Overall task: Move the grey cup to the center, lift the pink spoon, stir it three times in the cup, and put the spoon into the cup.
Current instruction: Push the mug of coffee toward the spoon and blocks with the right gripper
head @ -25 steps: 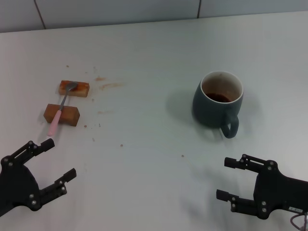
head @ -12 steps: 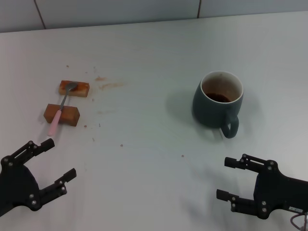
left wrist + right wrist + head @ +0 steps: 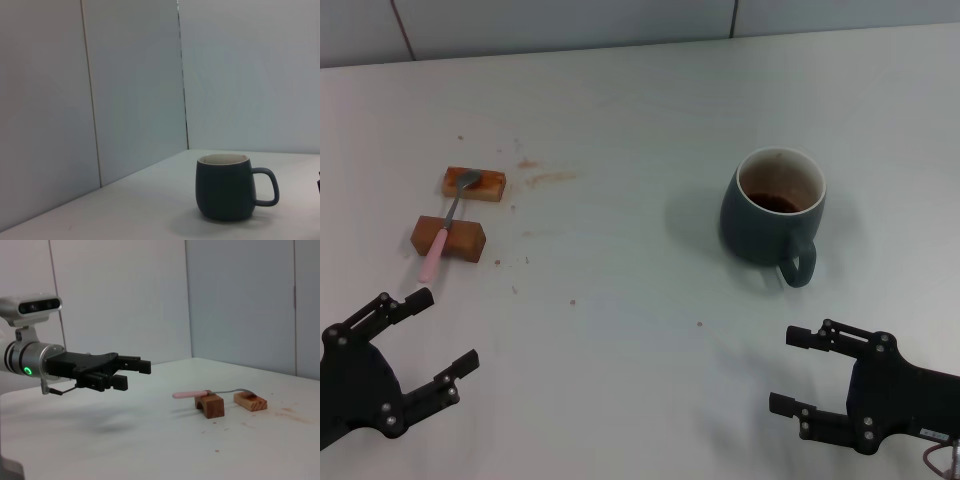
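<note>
Grey cup [image 3: 776,211] upright, brown residue inside. Pink spoon [image 3: 446,226] laid across two wooden blocks [image 3: 449,237]. Left gripper [image 3: 423,336] and right gripper [image 3: 792,372] spread wide, nothing held.

Grey cup [image 3: 775,209]: rounded dark blue-grey mug, upright, pale rim, brown-stained inside, loop handle turned toward the right gripper [image 3: 804,372]; stands ahead of that claw, apart from it. Pink spoon [image 3: 448,225]: slim, pink handle, metal bowl, lying bridged across two wooden blocks [image 3: 448,238], ahead of the left gripper [image 3: 441,330], handle end nearest it.
</note>
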You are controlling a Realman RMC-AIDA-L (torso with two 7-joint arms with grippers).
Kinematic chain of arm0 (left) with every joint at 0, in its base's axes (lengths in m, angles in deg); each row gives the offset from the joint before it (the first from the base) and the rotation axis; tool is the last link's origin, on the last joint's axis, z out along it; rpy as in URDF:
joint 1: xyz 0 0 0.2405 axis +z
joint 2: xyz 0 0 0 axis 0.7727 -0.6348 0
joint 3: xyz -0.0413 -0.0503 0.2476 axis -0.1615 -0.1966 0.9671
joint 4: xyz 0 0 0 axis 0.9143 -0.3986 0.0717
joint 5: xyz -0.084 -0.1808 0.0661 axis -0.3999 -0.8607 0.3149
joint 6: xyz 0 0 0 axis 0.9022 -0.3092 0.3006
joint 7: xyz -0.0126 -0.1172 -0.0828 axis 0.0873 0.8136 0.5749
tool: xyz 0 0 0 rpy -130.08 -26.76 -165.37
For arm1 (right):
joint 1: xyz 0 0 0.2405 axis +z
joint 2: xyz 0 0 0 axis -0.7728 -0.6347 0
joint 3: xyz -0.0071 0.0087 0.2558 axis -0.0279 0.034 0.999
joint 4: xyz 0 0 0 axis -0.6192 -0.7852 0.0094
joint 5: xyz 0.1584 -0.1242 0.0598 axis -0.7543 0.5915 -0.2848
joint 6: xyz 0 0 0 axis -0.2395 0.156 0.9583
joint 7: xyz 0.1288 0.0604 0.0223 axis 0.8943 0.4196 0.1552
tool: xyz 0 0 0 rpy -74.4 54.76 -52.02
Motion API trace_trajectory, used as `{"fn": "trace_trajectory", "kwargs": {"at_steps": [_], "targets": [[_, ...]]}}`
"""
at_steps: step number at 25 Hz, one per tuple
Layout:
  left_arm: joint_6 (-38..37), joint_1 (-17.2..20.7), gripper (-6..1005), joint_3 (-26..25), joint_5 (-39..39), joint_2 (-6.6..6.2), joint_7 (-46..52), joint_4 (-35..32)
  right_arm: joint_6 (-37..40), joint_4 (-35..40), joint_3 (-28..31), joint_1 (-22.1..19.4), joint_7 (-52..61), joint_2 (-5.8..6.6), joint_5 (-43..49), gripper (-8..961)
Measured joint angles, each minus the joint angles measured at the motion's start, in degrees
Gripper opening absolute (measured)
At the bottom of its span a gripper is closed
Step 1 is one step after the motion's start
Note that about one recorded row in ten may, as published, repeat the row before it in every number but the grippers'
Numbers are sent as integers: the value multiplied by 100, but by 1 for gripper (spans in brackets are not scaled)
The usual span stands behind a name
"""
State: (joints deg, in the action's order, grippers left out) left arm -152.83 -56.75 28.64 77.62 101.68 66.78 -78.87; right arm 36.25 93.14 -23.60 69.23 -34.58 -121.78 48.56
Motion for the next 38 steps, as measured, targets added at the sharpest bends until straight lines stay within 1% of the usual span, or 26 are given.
{"fn": "trace_trajectory", "kwargs": {"at_steps": [12,13,14,15,18,19,22,24,25,28,29,32,33,34,36,38], "targets": [[7,-5,798,0,0,4,0,0,-43,-34,68,-2,-106,-1,-67,740],[9,-5,798,0,0,4,0,0,-88,-72,102,-9,-171,0,-171,738],[11,-6,798,0,0,4,0,0,-176,-143,197,-30,-246,14,-538,735],[14,-7,798,0,0,4,-1,0,-176,-143,197,-30,-246,14,-538,732],[12,-8,799,0,0,4,-4,0,-250,-167,396,-77,-298,16,-1176,725],[-4,-9,799,-1,0,4,-5,0,-307,-179,451,-98,-386,10,-1623,722],[-11,-9,799,-3,0,4,-6,0,-496,-242,456,-113,-684,-1,-2300,516],[-15,-9,799,-6,0,4,-6,0,-651,-324,457,-104,-914,-2,-2705,436],[-16,-9,799,-9,0,4,-8,0,-651,-324,457,-104,-914,-2,-2705,396],[-18,-9,799,-9,0,4,-8,-1,-900,-374,457,-41,-1253,-2,-3102,277],[-19,-10,798,-9,0,4,-9,-3,-1097,-380,461,19,-1508,-2,-3239,245],[-20,-15,798,-9,0,4,-9,-9,-1313,-384,464,85,-1817,-5,-3282,150],[-21,-19,798,-9,0,4,-9,-9,-1452,-387,462,125,-2032,-6,-3294,119],[-20,-23,798,-9,0,5,-9,-9,-1685,-421,444,196,-2484,-9,-3297,87],[-20,-26,798,-9,0,10,-9,-10,-1761,-446,432,227,-2664,-11,-3298,68],[-20,-27,798,-15,0,21,-9,-12,-1960,-556,444,303,-3304,-18,-3303,49]]}}
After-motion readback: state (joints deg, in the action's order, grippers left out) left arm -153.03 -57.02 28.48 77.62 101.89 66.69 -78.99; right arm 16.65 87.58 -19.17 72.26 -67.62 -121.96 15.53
